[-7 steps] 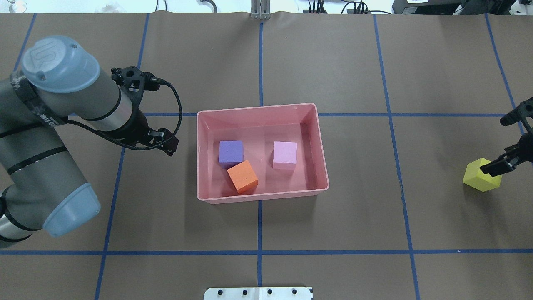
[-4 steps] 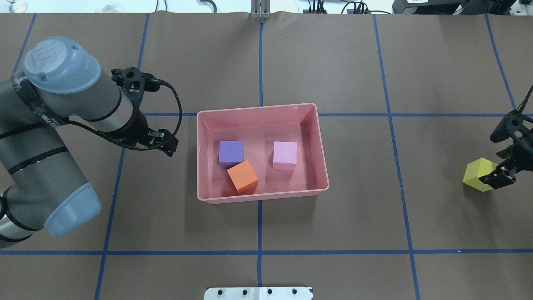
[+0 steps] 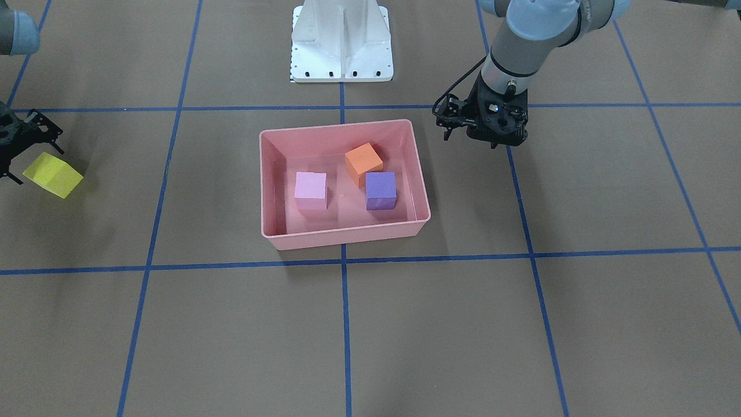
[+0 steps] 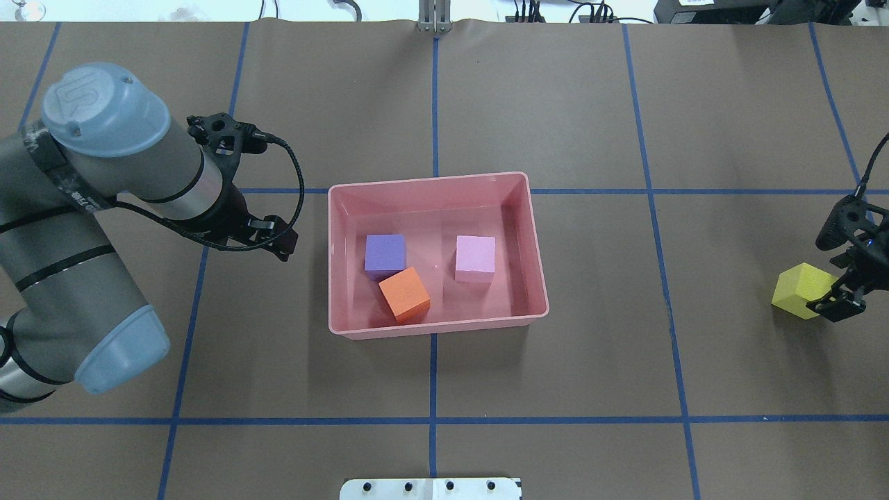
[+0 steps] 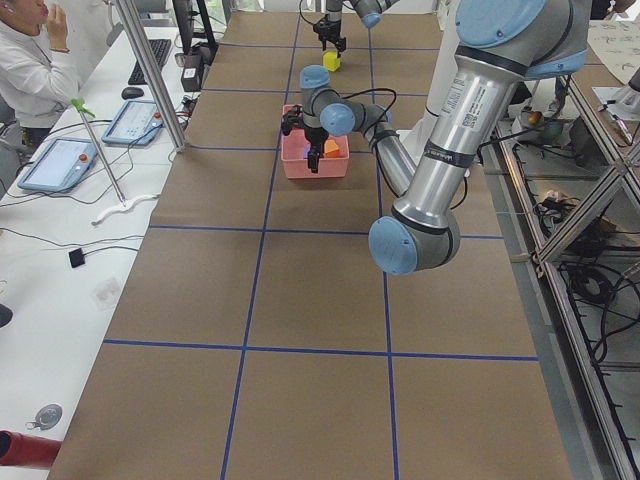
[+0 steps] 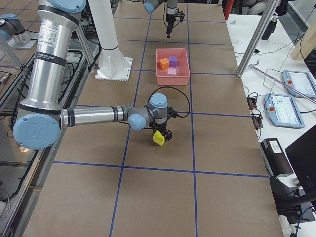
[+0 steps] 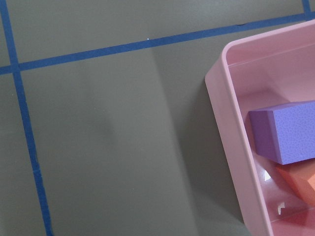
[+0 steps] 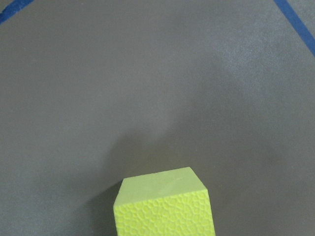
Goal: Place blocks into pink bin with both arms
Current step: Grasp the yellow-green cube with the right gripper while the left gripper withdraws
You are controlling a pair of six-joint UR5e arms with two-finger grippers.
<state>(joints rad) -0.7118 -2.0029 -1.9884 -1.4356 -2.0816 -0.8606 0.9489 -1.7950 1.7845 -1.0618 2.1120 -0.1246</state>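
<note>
The pink bin [image 4: 430, 179] stands at the table's middle and holds the purple block [image 4: 385, 251], the orange block [image 4: 404, 293] and the light pink block [image 4: 475, 257]. The yellow block [image 4: 795, 290] rests on the table at the far right, at the far left in the front view [image 3: 52, 175] and low in the right wrist view [image 8: 165, 206]. My right gripper [image 4: 837, 302] hovers just over it, jaws apart, empty. My left gripper [image 4: 281, 244] is open and empty beside the bin's left wall; its wrist view shows the bin's corner [image 7: 221, 88] and the purple block [image 7: 288, 130].
The white pedestal [image 3: 341, 40] stands at the robot's side of the table, behind the bin. Blue tape lines cross the brown table cover. Operators' tablets and cables lie on a side bench [image 5: 60, 160] beyond the table's far edge.
The right gripper has turned and shifted toward the table's near side next to the yellow block, which has stayed put. The left arm has barely moved.
</note>
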